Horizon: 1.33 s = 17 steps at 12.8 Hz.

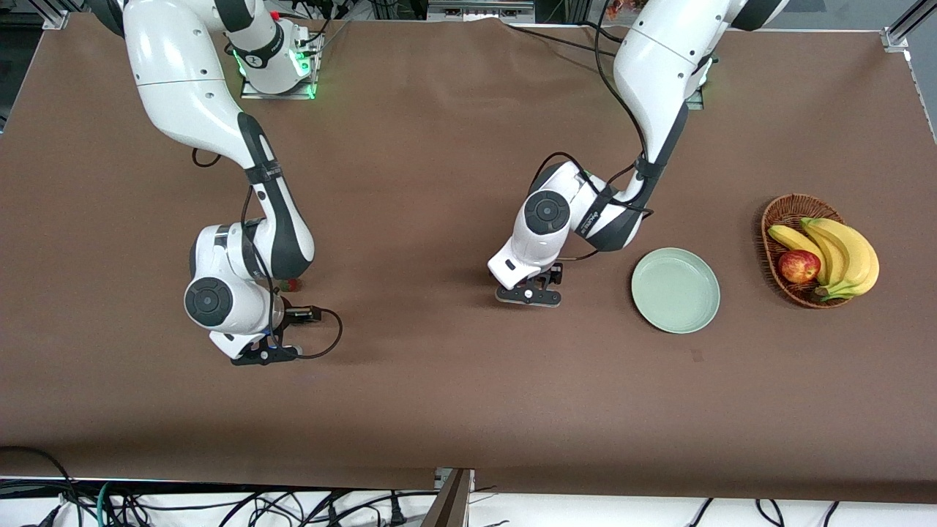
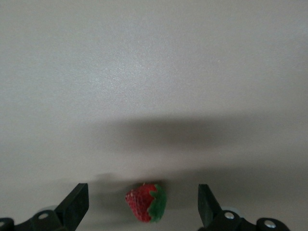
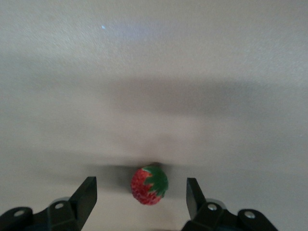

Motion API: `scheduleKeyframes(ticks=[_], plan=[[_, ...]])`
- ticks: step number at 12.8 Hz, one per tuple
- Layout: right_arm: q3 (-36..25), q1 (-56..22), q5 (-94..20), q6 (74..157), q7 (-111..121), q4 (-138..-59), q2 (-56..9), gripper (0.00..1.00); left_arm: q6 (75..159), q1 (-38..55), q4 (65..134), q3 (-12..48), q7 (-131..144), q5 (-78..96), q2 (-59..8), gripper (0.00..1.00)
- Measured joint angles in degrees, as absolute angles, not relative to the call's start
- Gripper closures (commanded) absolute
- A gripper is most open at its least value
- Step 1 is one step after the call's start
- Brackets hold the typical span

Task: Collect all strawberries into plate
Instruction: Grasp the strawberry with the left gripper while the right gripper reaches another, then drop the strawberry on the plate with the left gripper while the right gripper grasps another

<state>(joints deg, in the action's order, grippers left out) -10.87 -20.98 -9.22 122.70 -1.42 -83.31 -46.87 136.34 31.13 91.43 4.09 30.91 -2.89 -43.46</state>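
Note:
The pale green plate (image 1: 675, 290) lies bare, toward the left arm's end of the table. My left gripper (image 1: 528, 295) hangs low over the table beside the plate. It is open, and in the left wrist view (image 2: 141, 206) a strawberry (image 2: 146, 202) lies on the table between its fingers (image 2: 74, 204), untouched. My right gripper (image 1: 265, 356) is low over the right arm's end of the table. It is open, and in the right wrist view (image 3: 140, 195) a strawberry (image 3: 149, 185) lies between its fingers (image 3: 193, 195), untouched. This same strawberry peeks out beside the right arm's wrist.
A brown wicker basket (image 1: 777, 219) with bananas (image 1: 842, 252) and a red apple (image 1: 799, 266) stands beside the plate, at the left arm's end of the table. A brown cloth (image 1: 439, 380) covers the table.

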Motion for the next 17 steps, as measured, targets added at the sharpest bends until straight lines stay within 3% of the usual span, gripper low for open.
scheduleKeyframes(ticks=[1,2,3,8,12,17], plan=[[-10.8,-21.0,-9.2,123.5,-1.1,-84.1,-46.9,0.4,136.6,31.2,91.4,4.1,31.0,-3.4,-43.9,0.7],[-10.8,-21.0,-9.2,124.2,-0.7,-84.9,-46.9,0.48,136.7,31.2,91.4,4.1,31.0,-3.5,-44.1,0.85],[-10.7,-21.0,-9.2,124.9,0.0,-85.5,-46.9,0.57,136.7,31.2,91.5,4.1,31.0,-3.5,-44.3,0.88],[-10.7,-21.0,-9.3,125.3,0.4,-85.7,-46.7,0.88,136.7,31.5,92.0,4.1,31.0,-3.6,-44.4,0.93],[-10.1,-21.2,-12.3,124.8,0.0,-85.2,-46.6,0.88,133.3,31.7,91.6,3.9,31.1,-3.6,-42.7,0.97],[-6.4,-23.7,-17.3,119.1,-13.6,-80.7,-45.2,0.87,114.0,25.2,90.6,2.8,24.0,-3.7,-31.2,0.96]])
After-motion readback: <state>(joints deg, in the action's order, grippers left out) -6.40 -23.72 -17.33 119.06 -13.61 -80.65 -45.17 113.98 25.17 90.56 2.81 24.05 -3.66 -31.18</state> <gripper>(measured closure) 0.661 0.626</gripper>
